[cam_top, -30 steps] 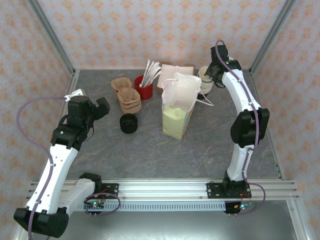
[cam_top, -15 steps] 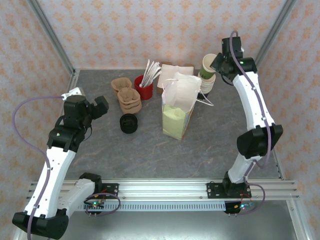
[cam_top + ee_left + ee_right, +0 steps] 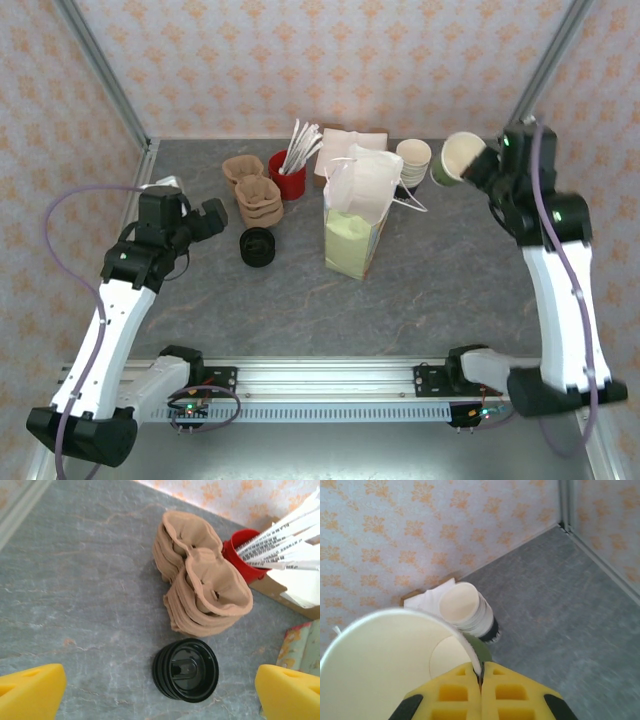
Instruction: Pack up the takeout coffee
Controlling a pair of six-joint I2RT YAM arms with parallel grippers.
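Observation:
The takeout coffee cup [image 3: 455,160], a paper cup with green sides, is lidless and hangs tilted in the air at the back right, its cream inside facing the camera. My right gripper [image 3: 478,165] is shut on its rim; in the right wrist view the yellow fingers [image 3: 481,672] pinch the cup wall [image 3: 385,665]. My left gripper [image 3: 205,215] stands open just left of a short stack of black lids [image 3: 257,247]. The left wrist view has the lids [image 3: 186,670] on the table between the spread yellow fingertips [image 3: 160,694], untouched.
A tall paper bag [image 3: 358,215] stands open mid-table. A stack of cream lidless cups [image 3: 413,162] sits behind it, left of the held cup. Brown cup carriers [image 3: 255,190], a red cup of packets [image 3: 290,175] and napkins [image 3: 352,145] line the back.
My right arm lifted the green cup off the cream stack and swung it right and nearer, tilting it. My left gripper shifted slightly toward the black lids.

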